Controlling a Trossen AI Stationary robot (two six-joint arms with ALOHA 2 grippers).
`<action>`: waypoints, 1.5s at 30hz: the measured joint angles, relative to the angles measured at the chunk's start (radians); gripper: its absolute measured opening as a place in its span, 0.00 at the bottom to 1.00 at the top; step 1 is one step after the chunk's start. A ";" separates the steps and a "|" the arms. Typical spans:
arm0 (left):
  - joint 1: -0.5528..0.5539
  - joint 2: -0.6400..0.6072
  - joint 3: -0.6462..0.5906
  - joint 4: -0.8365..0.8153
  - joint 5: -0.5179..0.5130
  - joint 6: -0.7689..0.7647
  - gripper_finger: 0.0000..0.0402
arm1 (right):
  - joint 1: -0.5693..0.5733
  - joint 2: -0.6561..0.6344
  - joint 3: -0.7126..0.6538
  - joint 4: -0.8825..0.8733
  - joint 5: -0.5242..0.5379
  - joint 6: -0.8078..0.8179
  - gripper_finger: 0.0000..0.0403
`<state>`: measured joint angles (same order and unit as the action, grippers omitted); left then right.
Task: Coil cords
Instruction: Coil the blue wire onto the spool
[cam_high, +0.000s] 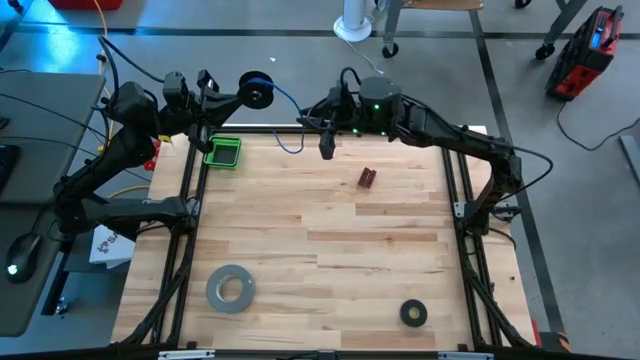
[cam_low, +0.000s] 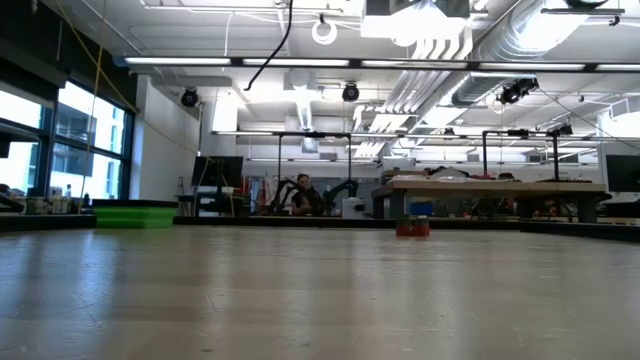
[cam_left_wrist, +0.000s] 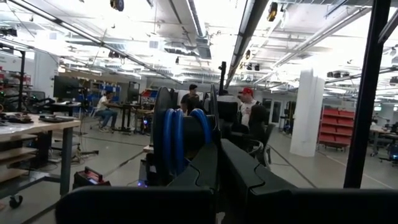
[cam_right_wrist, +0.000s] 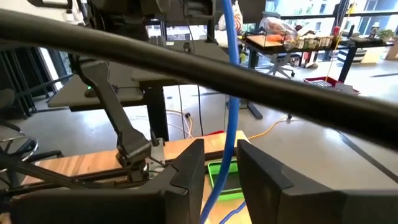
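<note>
Overhead, thin glossy blue cord (cam_right_wrist: 232, 93) between dark blocky right end effector (cam_right_wrist: 219, 163) fingers.

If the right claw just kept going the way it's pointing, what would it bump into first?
Probably the left arm: the right gripper straddles the blue cord, and beyond that arm lie the table's far edge and open floor. Depth is hard to judge.

Both arms reach to the far edge of the worktop, raised off its surface. The left hand (cam_high: 240, 93) points toward the right arm, its fingers (cam_left_wrist: 205, 168) pressed together on the spool it holds. The right hand (cam_high: 326, 143) points toward the left arm, its fingers (cam_right_wrist: 186, 171) parted narrowly either side of the cord
</note>
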<state>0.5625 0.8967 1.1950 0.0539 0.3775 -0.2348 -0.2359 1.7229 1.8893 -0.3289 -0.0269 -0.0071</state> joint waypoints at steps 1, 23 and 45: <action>0.000 0.000 0.000 0.001 0.000 0.000 0.00 | 0.000 0.000 0.000 0.000 0.000 0.000 0.20; -0.001 0.071 0.000 0.124 -0.025 -0.329 0.00 | 0.061 0.016 0.000 0.110 -0.008 -0.019 0.01; -0.085 0.174 0.000 0.272 -0.008 -1.028 0.00 | 0.101 0.078 0.000 0.358 -0.034 0.008 0.00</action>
<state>0.4777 1.0706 1.1950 0.3256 0.3695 -1.2628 -0.1345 1.8008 1.8893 0.0289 -0.0608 0.0007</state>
